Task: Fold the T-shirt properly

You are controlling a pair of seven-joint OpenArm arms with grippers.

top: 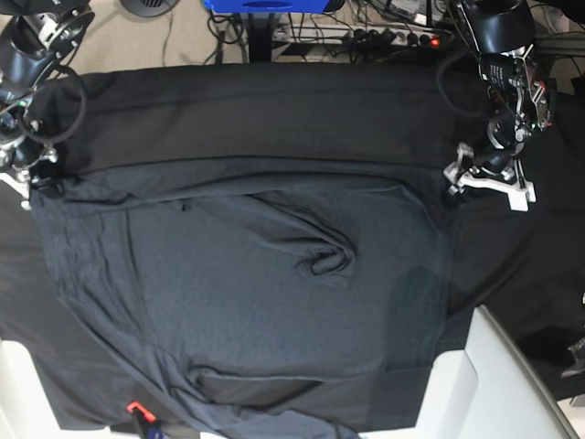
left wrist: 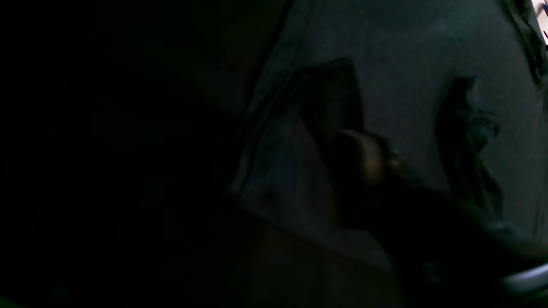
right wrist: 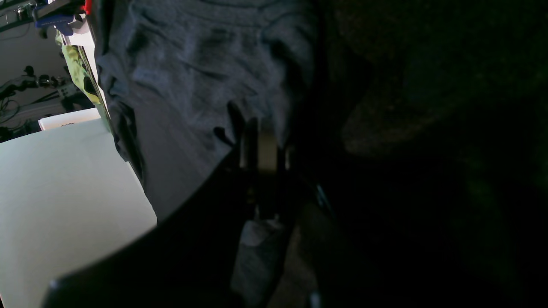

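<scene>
The T-shirt (top: 247,293) lies spread flat on the black table cloth (top: 274,101), with a small pucker near its middle and a sleeve folded in along the near hem. My right gripper (right wrist: 259,143) is at the shirt's far left corner (top: 41,187). Its fingers are pinched together on the wrinkled grey knit (right wrist: 192,64). My left gripper (top: 454,183) sits at the shirt's far right corner. The left wrist view is very dark. It shows only one tan finger pad (left wrist: 370,156) over a folded hem of the T-shirt (left wrist: 291,171), and the other finger is lost in shadow.
A white surface (top: 512,384) borders the cloth at the near right and shows in the right wrist view (right wrist: 64,184). A power strip and cables (top: 393,37) run behind the table. A small orange-red object (top: 134,408) lies at the near edge.
</scene>
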